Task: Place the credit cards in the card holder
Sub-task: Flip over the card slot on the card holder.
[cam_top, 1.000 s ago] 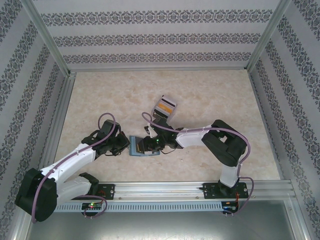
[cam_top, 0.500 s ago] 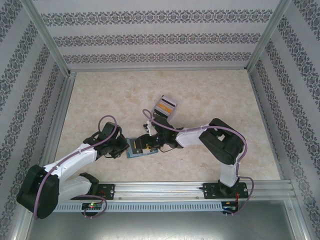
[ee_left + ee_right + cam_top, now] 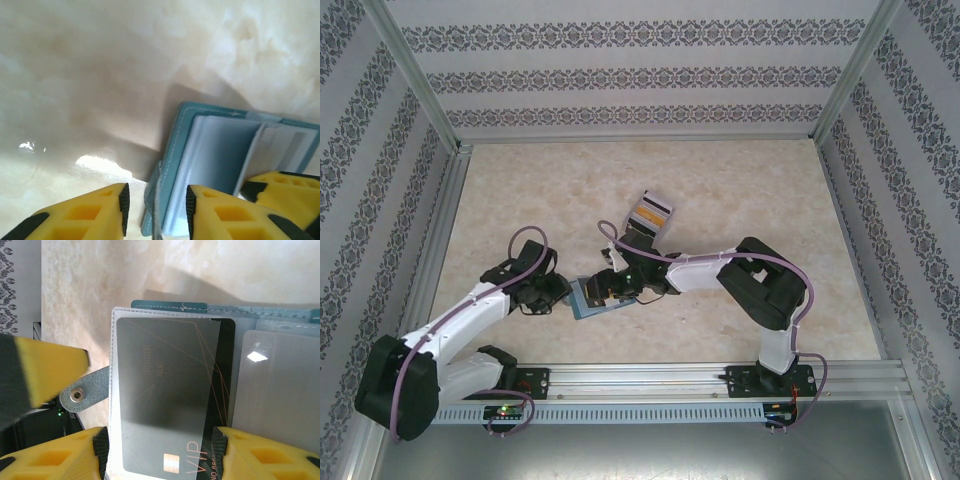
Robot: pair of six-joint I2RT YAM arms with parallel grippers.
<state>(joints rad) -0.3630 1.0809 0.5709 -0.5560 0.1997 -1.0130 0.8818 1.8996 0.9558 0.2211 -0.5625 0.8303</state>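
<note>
Between right fingers [image 3: 160, 445], dark card [image 3: 170, 405] half-pocketed; left fingers [image 3: 155, 205] apart at holder's edge.

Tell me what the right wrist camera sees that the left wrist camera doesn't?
Right wrist: a dark card marked VIP, partway inside a clear pocket, between the right gripper fingers, plus a snap tab. Left wrist: the left gripper straddling the wallet's edge, with empty-looking pale pocket pages. Both: the teal card holder on the marbled table.
</note>
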